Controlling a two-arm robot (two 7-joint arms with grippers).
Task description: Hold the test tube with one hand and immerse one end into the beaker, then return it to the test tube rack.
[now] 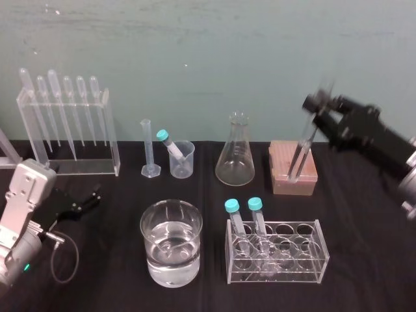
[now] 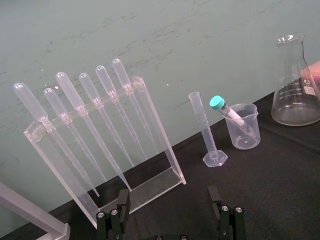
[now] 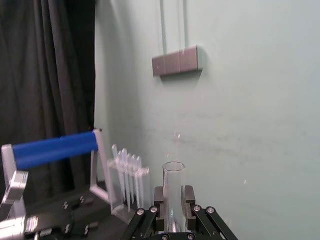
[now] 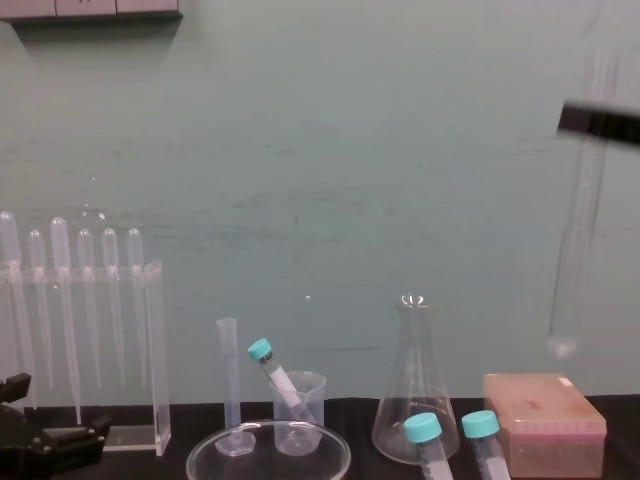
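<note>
Lift step: my right gripper (image 1: 313, 120) jaws clamped on test tube (image 1: 300, 153), hanging just above pink box. Next, I reckon: carry over beaker (image 1: 153, 242), dip upright. Left gripper (image 2: 168, 194) parked, jaws apart.

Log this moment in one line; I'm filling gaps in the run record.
right gripper: shut on test tube, held above pink box | beaker: tube not in it | left gripper: open, parked left

R gripper (image 1: 313, 110) – blurred | test tube (image 4: 578, 240) blurred | beaker (image 4: 330, 436) – btm cut off
</note>
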